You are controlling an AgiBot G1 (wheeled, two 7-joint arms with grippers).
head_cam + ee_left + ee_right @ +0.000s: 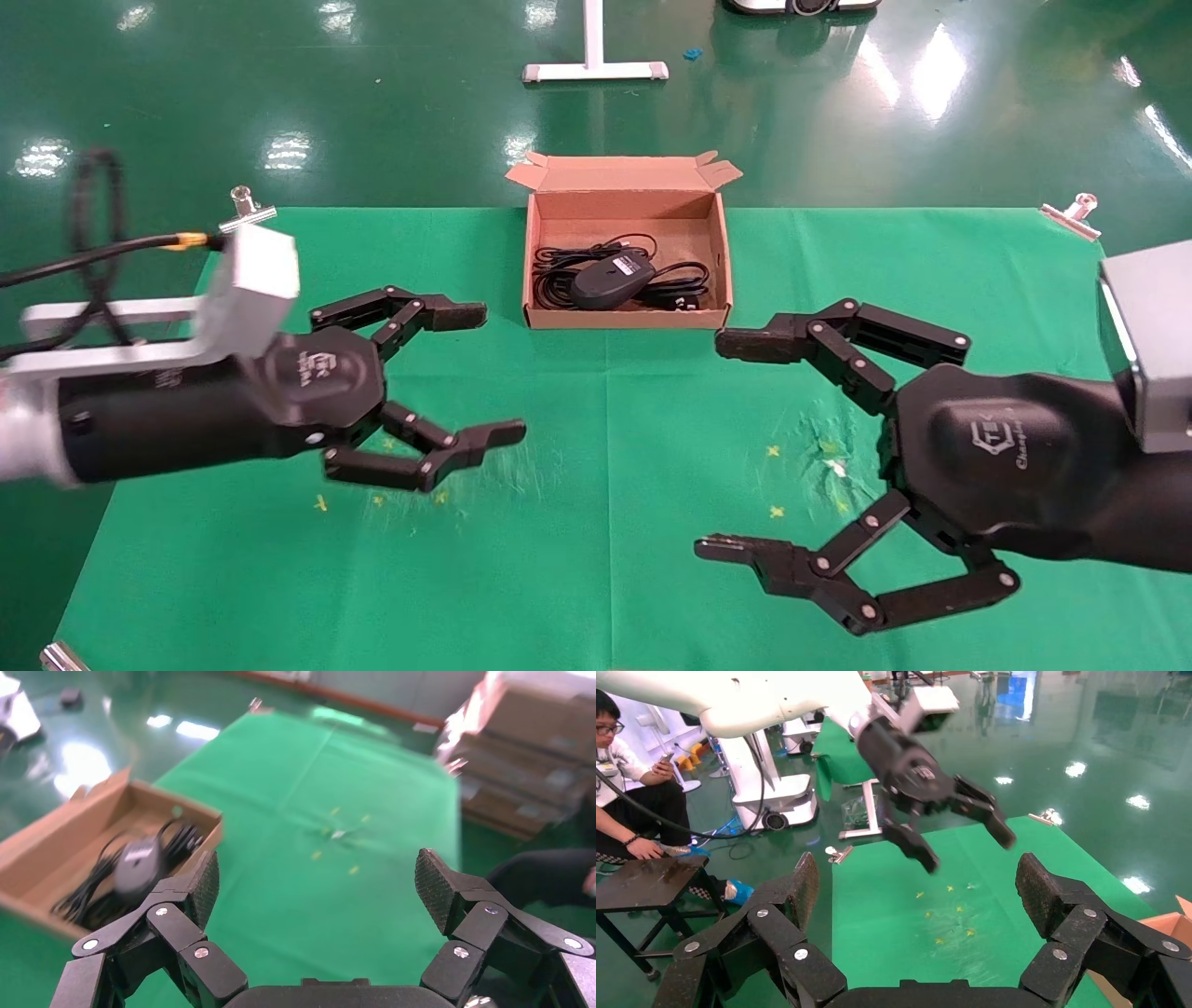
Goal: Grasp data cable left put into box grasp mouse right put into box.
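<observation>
Head view: your box (626, 200) sits at the far middle of the green cloth (596, 559). Mouse (612, 278) is inside it, lying on top of the coiled data cable (557, 284). Left gripper (486, 370) and right gripper (719, 445) both hang above the cloth on the near side of the box, fingers spread wide, holding nothing. Looks to me like both placements are done.

Left wrist view: left gripper (316, 881) wide open and empty; box (42, 836) off to one side with the mouse (137, 866) in it.

Right wrist view: right gripper (916, 888) wide open and empty; the left gripper (965, 832) shows opposite, well apart.

Risks: cable loops lie close to the box's near wall, so a low sweep could nudge the box or catch a loop. The grippers face each other; inward moves could make them clash.
</observation>
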